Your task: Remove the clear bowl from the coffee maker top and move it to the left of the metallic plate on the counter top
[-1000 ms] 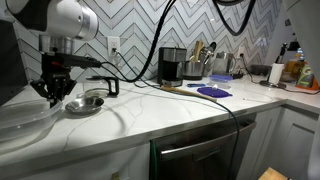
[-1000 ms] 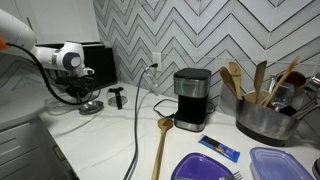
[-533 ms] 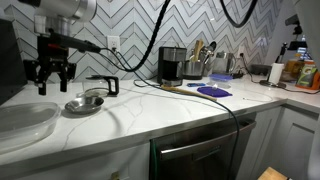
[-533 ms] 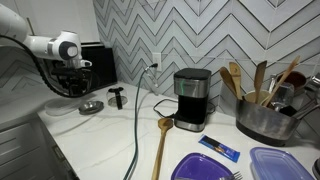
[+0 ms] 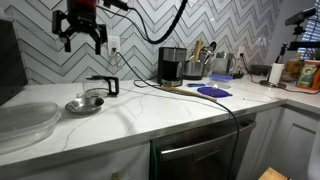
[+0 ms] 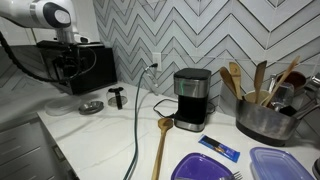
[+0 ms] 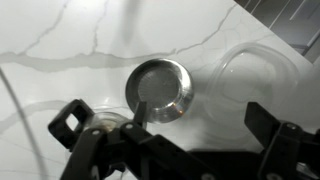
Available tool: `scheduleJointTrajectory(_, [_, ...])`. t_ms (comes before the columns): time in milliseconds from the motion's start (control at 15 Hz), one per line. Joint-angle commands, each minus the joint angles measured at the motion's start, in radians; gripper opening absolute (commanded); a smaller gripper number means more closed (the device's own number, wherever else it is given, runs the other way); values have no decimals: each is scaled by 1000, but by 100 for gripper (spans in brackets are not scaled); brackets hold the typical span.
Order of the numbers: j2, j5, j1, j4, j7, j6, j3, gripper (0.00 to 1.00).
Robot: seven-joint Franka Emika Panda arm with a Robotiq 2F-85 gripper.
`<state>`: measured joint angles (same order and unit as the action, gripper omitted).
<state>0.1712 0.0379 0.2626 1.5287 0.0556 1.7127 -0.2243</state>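
Hanging high above the counter top (image 5: 160, 105) with the claw (image 5: 84, 38) spread wide and pinching nothing. Showing the clear bowl (image 5: 24, 122) lying upright on the white, grey-veined slab just beside the metallic plate (image 5: 84, 103), well apart from the coffee maker (image 5: 172, 64). Looking wide, shallow and glassy, with a thin rim catching light in the wrist view.

Both exterior views look across the counter top (image 5: 170, 105), sharing the metallic plate (image 7: 160, 88) the wrist view looks down on.

The metallic plate (image 7: 158, 88) is shiny polished metal, the counter top (image 7: 60, 30) glossy veined marble-look, the clear bowl (image 7: 252, 70) smooth.
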Motion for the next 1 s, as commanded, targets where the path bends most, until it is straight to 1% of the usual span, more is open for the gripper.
scheduleJointTrajectory(0, [-192, 15, -47, 191, 14, -21, 34, 100])
scheduleJointTrajectory(133, [-282, 21, -71, 277, 3, -13, 51, 100])
scheduleJointTrajectory(400, [-473, 27, -116, 453, 25, 18, 91, 100])
scheduleJointTrajectory(533, [-555, 22, -135, 521, 3, 27, 114, 100])
scheduleJointTrajectory(667, [-620, 28, -143, 575, -52, 56, 139, 100])
scheduleJointTrajectory(733, [-516, 7, -141, 458, -13, -5, 115, 100])
scheduleJointTrajectory(800, [-540, 8, -144, 475, -20, -1, 121, 100])
scheduleJointTrajectory(933, [-540, 7, -144, 468, -20, -1, 118, 100])
